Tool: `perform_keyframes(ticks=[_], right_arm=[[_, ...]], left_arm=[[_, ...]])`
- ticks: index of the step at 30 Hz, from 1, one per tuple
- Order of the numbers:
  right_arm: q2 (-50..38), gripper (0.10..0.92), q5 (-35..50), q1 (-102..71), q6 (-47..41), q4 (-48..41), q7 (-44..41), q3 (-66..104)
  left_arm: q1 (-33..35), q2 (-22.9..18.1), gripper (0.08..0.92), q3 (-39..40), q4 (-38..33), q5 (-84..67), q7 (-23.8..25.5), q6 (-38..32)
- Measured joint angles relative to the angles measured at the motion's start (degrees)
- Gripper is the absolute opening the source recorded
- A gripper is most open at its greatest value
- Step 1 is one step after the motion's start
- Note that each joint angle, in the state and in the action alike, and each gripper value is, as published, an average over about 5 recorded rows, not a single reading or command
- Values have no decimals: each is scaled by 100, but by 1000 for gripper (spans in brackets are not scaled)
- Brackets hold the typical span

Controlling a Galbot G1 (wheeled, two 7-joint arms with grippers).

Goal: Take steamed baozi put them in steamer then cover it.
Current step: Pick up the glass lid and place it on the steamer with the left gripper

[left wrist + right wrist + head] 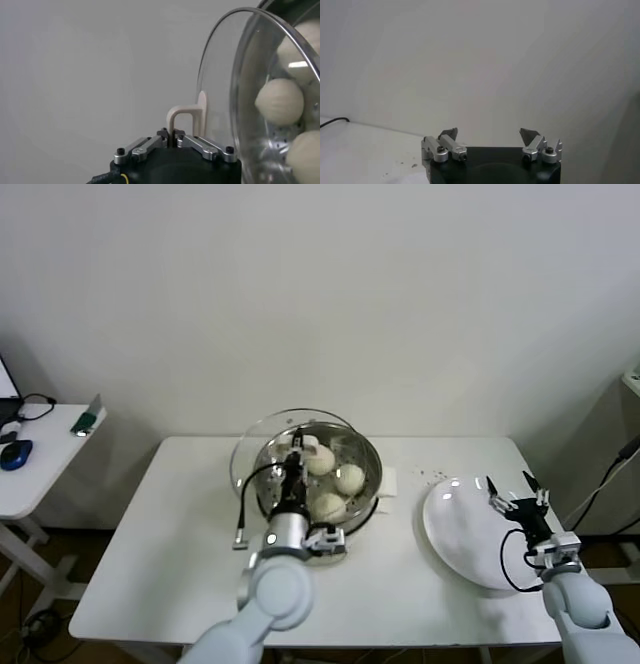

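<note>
Buns [330, 474] are all in the steamer [368, 446], plate [460, 534] is bare. Only the cover is left. My left gripper [173, 136] is pinching the handle [186, 117] of the glass lid [262, 439], which sits tilted and offset past the steamer's left rim, not seated. Right gripper [489, 134] is spread, idle over the plate. Open table [170, 524] to the left, so there's room to swing.
</note>
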Motion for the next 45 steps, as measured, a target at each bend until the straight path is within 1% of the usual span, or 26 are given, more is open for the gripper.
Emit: perform_keyframes(ticks=[8, 17, 29, 45], right_arm=[[23, 823, -65, 41, 21, -61, -4, -1], [26, 823, -125, 70, 40, -108, -13, -20], [57, 823, -180, 97, 67, -151, -34, -36], [68, 823, -246, 103, 105, -195, -70, -26]], left_arm=[[-101, -518, 147, 62, 533, 161, 75, -1], [-232, -800, 147, 95, 867, 232, 124, -4], [-299, -899, 147, 90, 1139, 295, 144, -6], [-349, -901, 147, 58, 1298, 222, 85, -3]])
